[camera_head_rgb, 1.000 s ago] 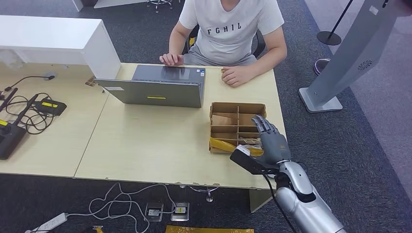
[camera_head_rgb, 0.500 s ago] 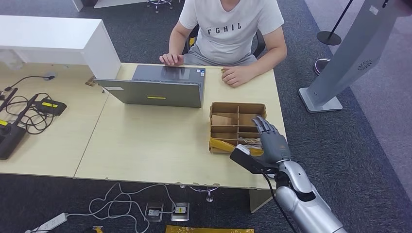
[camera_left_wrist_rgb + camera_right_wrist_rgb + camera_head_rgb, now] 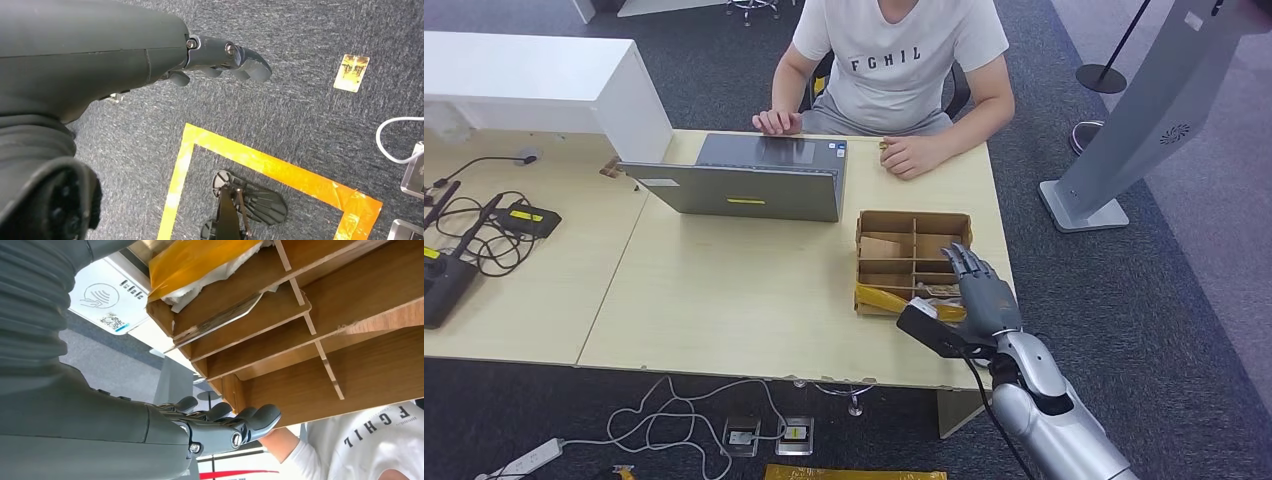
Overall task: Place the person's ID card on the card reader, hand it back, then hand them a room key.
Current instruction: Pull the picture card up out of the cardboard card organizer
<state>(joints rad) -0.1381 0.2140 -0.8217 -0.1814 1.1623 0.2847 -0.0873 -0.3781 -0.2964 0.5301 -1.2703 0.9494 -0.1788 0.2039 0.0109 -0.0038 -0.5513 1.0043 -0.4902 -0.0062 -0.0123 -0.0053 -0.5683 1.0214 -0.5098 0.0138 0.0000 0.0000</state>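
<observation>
My right hand (image 3: 984, 290) hovers over the near right corner of a divided brown box (image 3: 913, 222) on the desk, fingers stretched out and nothing in them. The right wrist view shows the same fingers (image 3: 225, 427) beside the box's compartments (image 3: 320, 315), a yellow packet (image 3: 195, 257), and a white card reader (image 3: 107, 300) with a contactless symbol. My left hand (image 3: 220, 57) hangs over the carpet and holds nothing. A person in a white T-shirt (image 3: 894, 60) sits across the desk, one fist (image 3: 909, 157) resting on it; I cannot tell whether it holds a card.
An open laptop (image 3: 744, 180) stands mid-desk in front of the person. Cables and black devices (image 3: 484, 230) lie at the left, behind them a white cabinet (image 3: 534, 85). A grey kiosk stand (image 3: 1144, 110) is on the floor to the right. Yellow tape (image 3: 260, 160) marks the carpet.
My right hand has stayed about where it was over the box. The person and the things on the desk have stayed still.
</observation>
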